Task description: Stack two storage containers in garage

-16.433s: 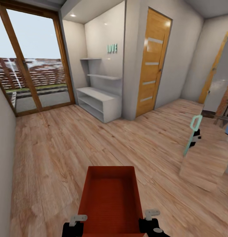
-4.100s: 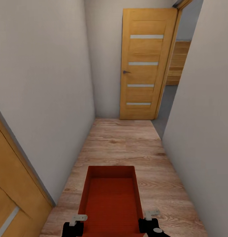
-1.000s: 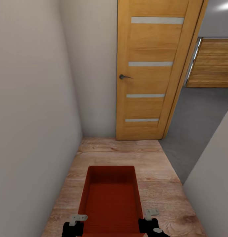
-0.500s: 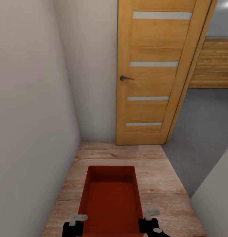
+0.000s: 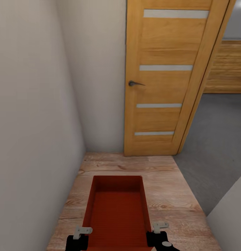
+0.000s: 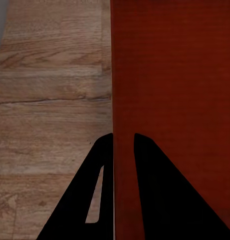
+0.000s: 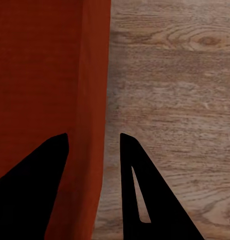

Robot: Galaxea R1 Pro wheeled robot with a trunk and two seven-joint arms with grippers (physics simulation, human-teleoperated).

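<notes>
Head view: red-orange rectangular open-top plastic bin (image 5: 117, 212) carried low ahead, long axis pointing forward; left gripper (image 5: 79, 234) and right gripper (image 5: 158, 230) on near corners; grey concrete floor (image 5: 218, 146) ahead-right past wooden door (image 5: 162, 80).
Left wrist: fingers pinch bin's side wall.
Right wrist: fingers straddle opposite wall, contact unclear.

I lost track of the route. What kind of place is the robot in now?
Probably a narrow hallway: plain walls, plank floor, a wooden door, and grey concrete beyond an opening at right.
</notes>
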